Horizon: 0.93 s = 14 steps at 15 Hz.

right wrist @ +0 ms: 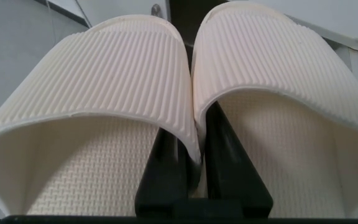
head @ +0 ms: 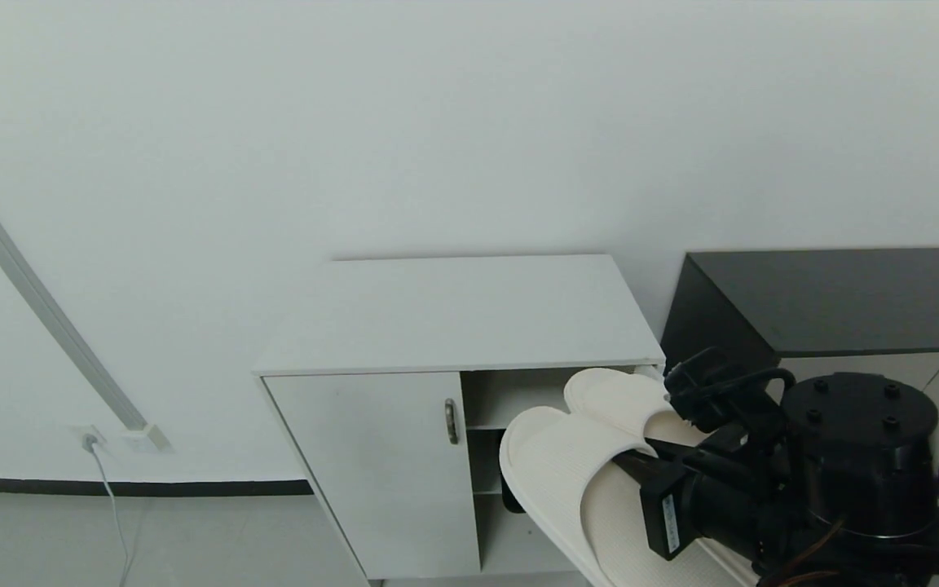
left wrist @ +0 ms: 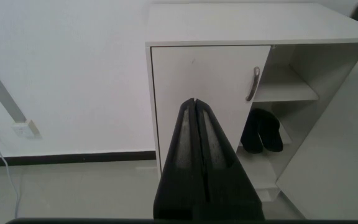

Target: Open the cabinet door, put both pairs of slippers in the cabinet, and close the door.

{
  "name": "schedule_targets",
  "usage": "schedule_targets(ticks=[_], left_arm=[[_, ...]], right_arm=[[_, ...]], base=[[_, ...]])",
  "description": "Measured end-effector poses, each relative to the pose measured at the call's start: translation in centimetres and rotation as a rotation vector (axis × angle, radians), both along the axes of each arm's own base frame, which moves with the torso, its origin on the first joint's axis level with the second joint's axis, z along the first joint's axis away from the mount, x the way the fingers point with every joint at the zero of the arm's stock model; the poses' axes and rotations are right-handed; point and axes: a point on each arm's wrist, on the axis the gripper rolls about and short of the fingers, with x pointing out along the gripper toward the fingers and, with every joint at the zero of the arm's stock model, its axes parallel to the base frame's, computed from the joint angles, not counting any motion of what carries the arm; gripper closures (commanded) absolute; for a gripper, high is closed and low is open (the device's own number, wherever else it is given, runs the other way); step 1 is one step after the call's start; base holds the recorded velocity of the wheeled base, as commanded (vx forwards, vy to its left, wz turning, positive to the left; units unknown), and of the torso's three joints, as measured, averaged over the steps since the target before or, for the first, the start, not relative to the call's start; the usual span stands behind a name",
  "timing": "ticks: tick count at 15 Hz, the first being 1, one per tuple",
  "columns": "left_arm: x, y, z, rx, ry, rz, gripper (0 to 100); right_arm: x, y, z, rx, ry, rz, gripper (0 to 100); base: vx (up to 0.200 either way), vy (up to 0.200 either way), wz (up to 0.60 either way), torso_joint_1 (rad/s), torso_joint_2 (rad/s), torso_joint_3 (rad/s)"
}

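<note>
White pair (head: pixel 575 456) of slippers, carried side by side in front of the open right half of the cabinet (head: pixel 453 314), level with its upper shelf and not yet inside. In the right wrist view the white pair (right wrist: pixel 166 81) sits toes forward. The right gripper (right wrist: pixel 194 155) is clenched on the two inner edges where the slippers meet, so both hang from one grasp. In the head view the right gripper (head: pixel 637 461) enters the pair from behind.

Black pair (left wrist: pixel 263 132), already stored: it stands on a lower level of the open compartment, below the shelf (left wrist: pixel 284 93).

The left door (head: pixel 372 465), with its handle (head: pixel 451 421), is shut. The left gripper (left wrist: pixel 195 112) hangs before that door, apart from it, its jaws pressed together on nothing.

Progress, as judged: the door is open and one pair is in place. What remains is to set the white pair inside, let it go, withdraw the arm and close the door. A dark-topped cabinet (head: pixel 844 293) stands just beside the white one.
</note>
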Motion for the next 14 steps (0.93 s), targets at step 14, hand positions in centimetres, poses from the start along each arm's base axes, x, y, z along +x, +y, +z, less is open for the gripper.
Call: schedule_targets(ticks=[14], left_arm=[[0.0,0.0,0.0,0.0,0.0,0.0,100]], right_arm=[[-0.26,-0.3,-0.23,-0.008,-0.011,0.005,100]], base=[[0.0,0.0,0.0,-0.173,0.41,0.234]])
